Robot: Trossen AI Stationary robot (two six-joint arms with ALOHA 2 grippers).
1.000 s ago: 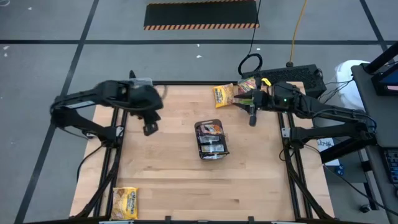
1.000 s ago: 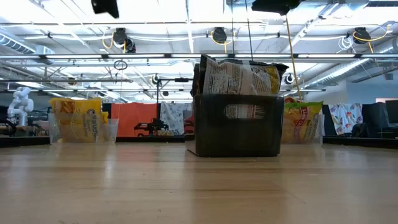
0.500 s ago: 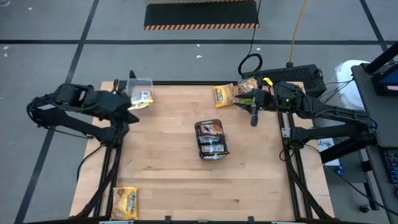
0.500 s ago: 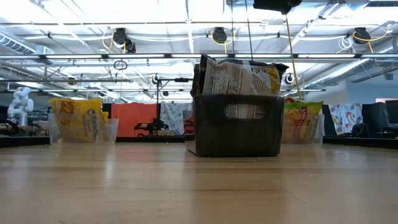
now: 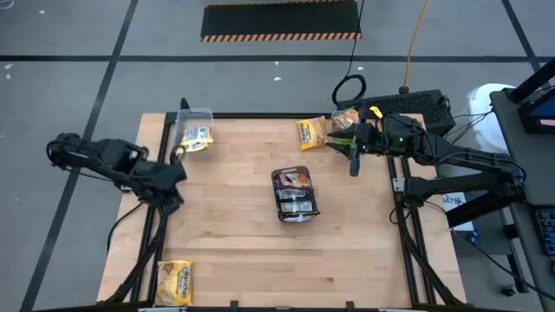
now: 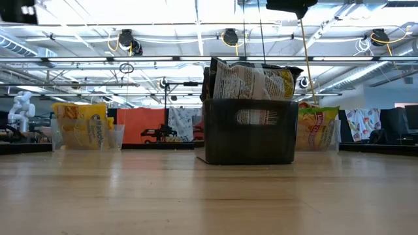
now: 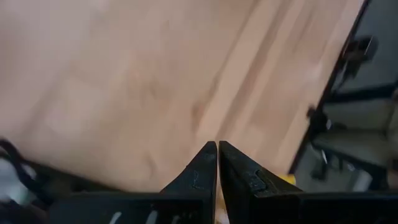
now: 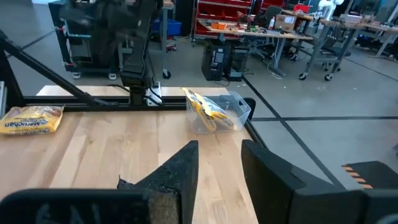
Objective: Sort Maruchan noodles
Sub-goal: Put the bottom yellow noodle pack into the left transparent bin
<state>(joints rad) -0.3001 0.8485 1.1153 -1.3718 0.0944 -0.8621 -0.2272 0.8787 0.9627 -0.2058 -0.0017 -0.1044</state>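
Noodle sorting, both grippers empty.

On the table, a dark tray at the centre holds noodle packets, its long axis running front to back. The left gripper, fingers together, sits at the left edge; the right gripper, fingers apart, hovers near the far right corner, somewhat nearer the tray. A loose yellow packet lies at the near left corner.

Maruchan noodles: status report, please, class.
Left gripper shut, empty, at table's left edge. Right gripper open, empty. Noodle packets fill the tray. Nothing blocking.
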